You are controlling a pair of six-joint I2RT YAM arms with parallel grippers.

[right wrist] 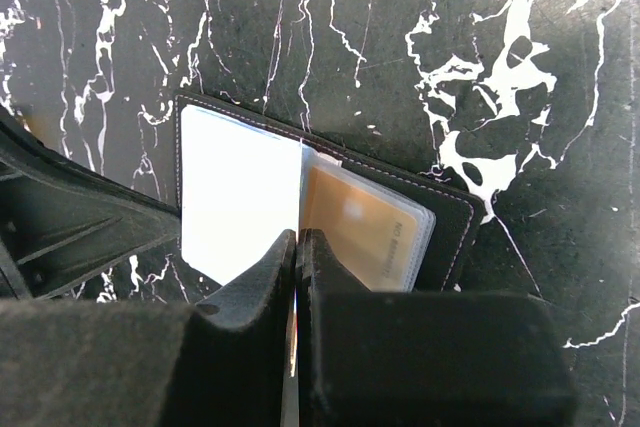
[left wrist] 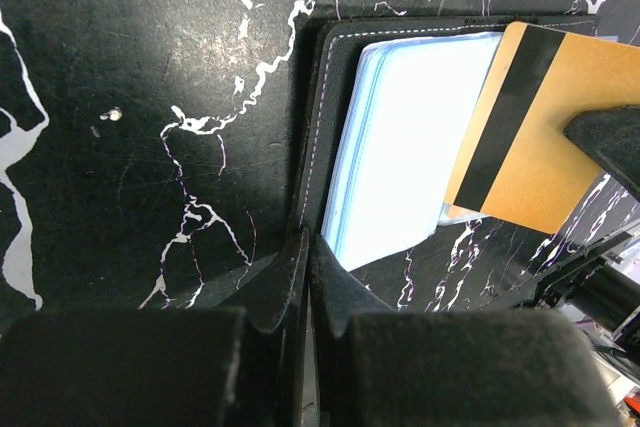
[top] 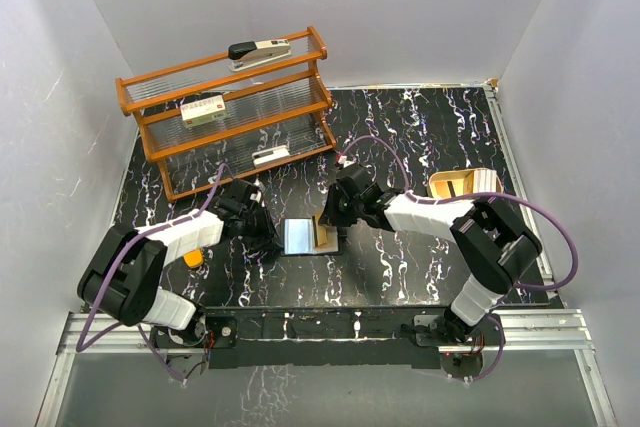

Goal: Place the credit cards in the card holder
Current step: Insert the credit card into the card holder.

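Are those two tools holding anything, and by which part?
The right tool pinches the orange card by the edge opposite its stripe. The left tool seems shut on the cover edge of the holder.

The holder's (left wrist: 318, 147) near edge is hidden between the left claw's (left wrist: 308, 252) fingers. The card's (left wrist: 545, 147) end is covered by the right claw (right wrist: 298, 239).
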